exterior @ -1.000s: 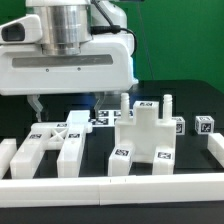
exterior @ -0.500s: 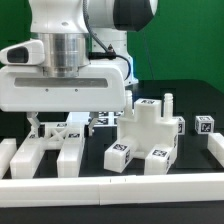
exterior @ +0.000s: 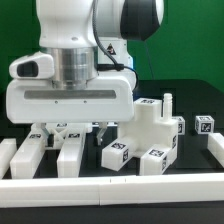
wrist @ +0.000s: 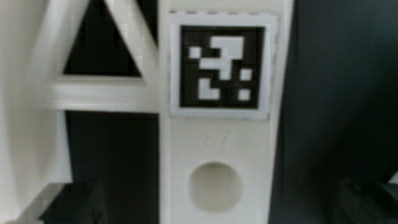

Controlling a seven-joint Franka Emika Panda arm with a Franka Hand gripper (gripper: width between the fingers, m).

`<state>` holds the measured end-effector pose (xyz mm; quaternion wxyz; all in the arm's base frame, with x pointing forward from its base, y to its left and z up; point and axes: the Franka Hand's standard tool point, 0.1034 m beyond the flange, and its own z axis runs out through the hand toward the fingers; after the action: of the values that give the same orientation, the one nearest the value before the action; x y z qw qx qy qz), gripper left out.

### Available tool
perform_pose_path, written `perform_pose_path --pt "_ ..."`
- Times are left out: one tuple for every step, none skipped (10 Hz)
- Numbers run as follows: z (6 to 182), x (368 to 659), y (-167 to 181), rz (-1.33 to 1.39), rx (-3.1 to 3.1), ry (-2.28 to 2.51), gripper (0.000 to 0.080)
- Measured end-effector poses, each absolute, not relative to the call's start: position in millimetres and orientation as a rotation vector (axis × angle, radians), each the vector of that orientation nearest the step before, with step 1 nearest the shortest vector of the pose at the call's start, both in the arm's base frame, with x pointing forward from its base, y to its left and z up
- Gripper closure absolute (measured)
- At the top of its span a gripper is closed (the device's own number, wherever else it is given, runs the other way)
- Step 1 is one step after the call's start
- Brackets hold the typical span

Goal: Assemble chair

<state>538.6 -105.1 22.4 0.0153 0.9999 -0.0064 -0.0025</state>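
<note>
Under the open end effector (exterior: 68, 130), a tagged chair slat (wrist: 222, 140) lies flat, lengthwise toward the near rail (exterior: 110, 186)

Place: a robotics laboratory, with a bench set up for assembly trials.
Machine: a large glossy white robot arm (exterior: 75, 55) hangs over the bench and fills much of the exterior view.
Surface: a matte black table (exterior: 195, 105), closed in at the front by plain white border rails (exterior: 110, 186).
Background: a flat green wall (exterior: 190, 40) behind the bench.
Markings: printed black-and-white square tags (wrist: 222, 65) are fixed on the blocky white chair parts (exterior: 145, 130).
</note>
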Motion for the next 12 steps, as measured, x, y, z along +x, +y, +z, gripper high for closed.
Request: perform_pose_path --pt "22.5 538.8 -106.6 -0.006 3.111 -0.025 0.0151" --pt "22.6 538.7 -106.5 -0.006 3.111 -0.025 0.0151" --pt "22.6 538.7 -106.5 -0.006 3.111 -0.025 0.0263" --pt "22.6 538.7 -106.5 -0.006 3.111 -0.025 0.0399" --pt "22.6 538.7 -106.6 -0.006 3.111 -0.025 0.0399" --pt "22.6 538.8 -106.5 -0.006 3.111 -0.025 0.0518" --pt "22.6 538.8 -106.5 -0.006 3.111 -0.025 0.0518" --pt "22.6 538.8 -106.5 -0.006 3.111 -0.025 0.0518" --pt "22.6 538.8 -106.5 -0.006 3.111 -0.025 0.0518" --pt "22.6 538.8 -106.5 -0.006 3.111 -0.025 0.0518" --pt "22.6 538.8 -106.5 -0.006 3.111 -0.025 0.0518" --pt "22.6 538.8 -106.5 -0.006 3.111 -0.025 0.0518"
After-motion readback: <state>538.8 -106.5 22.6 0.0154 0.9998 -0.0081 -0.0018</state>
